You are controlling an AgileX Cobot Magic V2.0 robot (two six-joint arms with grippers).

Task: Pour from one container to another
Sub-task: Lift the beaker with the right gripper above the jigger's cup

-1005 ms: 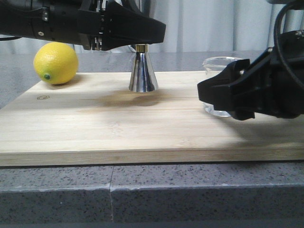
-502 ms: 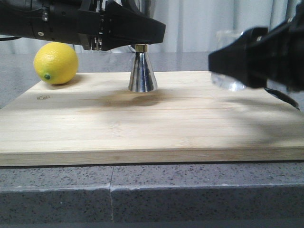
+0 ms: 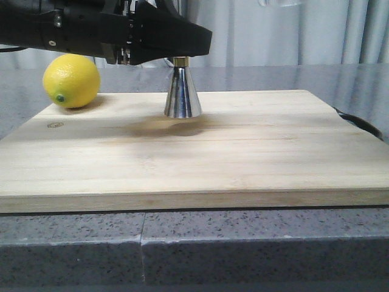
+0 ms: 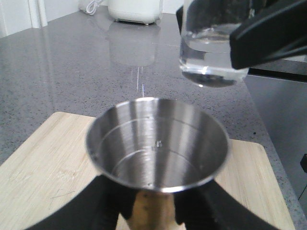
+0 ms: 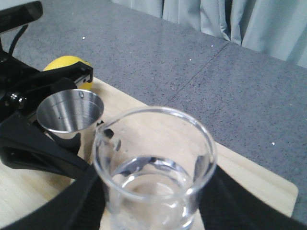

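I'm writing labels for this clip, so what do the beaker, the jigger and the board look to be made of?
Beaker: clear glass by the look; the liquid and the fingers show through its wall.
Jigger: polished steel, seemingly; mirror reflections, with a gold-toned band at the waist.
Board: pale wood, perhaps bamboo; matte, with long grain strips.

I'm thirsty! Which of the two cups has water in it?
The clear glass beaker, held up by the right tool, has water inside. The shiny steel jigger in the left tool looks empty.
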